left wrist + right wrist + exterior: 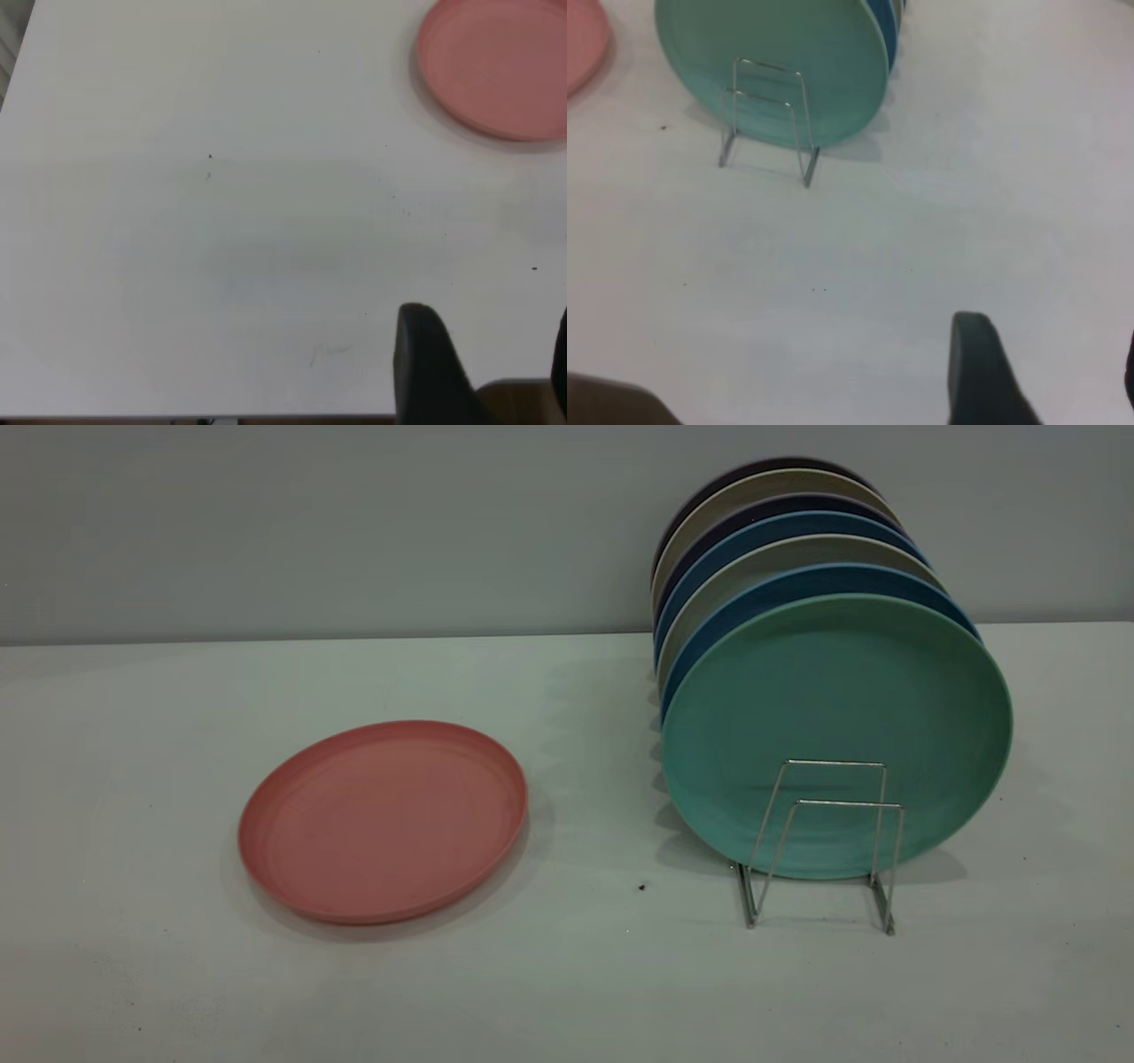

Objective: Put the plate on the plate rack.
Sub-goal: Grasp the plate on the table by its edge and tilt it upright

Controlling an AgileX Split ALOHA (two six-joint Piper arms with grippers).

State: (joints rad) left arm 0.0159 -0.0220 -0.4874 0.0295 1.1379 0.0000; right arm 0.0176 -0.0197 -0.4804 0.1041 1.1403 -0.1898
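Observation:
The salmon-pink plate (383,822) lies flat on the white table, left of centre, with nothing touching it. To its right stands the wire plate rack (850,803), its two front loops standing free in front of a teal plate (837,708). Neither gripper appears in the exterior view. In the left wrist view my left gripper (492,354) hovers open over bare table, well away from the pink plate (496,66). In the right wrist view my right gripper (1050,367) is open too, some way short of the rack (808,168) and with only an edge of the pink plate (580,44) in sight.
Behind the teal plate (771,62) a row of several upright blue (797,584), grey and dark plates fills the rack back to the wall. The table's near edge (177,416) shows by the left gripper. Bare table (611,974) lies between plate and rack.

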